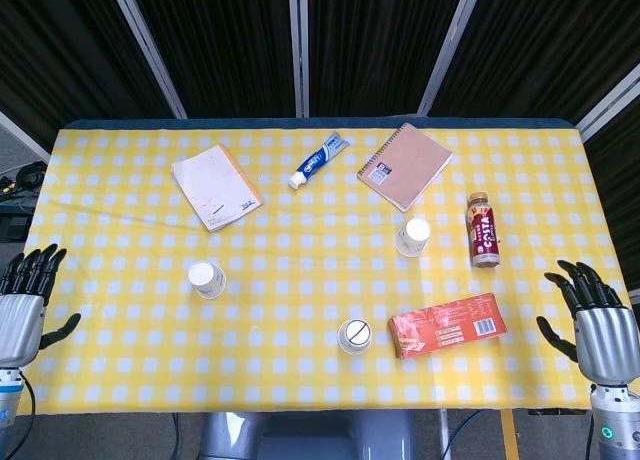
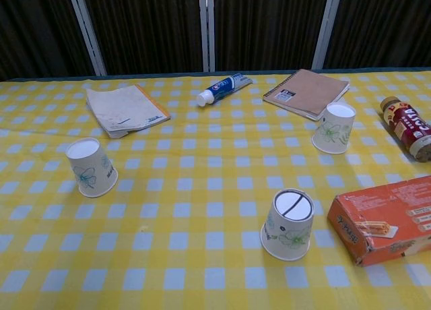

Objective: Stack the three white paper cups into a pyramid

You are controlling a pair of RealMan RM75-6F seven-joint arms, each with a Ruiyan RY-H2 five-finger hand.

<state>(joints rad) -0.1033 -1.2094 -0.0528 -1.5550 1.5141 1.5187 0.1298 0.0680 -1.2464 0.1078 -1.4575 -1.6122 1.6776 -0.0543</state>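
Note:
Three white paper cups with a green flower print stand upside down and apart on the yellow checked tablecloth. One cup is at the left. Another cup stands at the right, near the bottle. The third cup, with a dark line across its base, is near the front edge beside the orange box. My left hand hovers at the table's left edge, fingers spread, holding nothing. At the right edge my right hand is also spread and empty. Neither hand appears in the chest view.
An orange snack box lies right of the front cup. A brown drink bottle lies at the right. Further back lie a spiral notebook, a toothpaste tube and a booklet.

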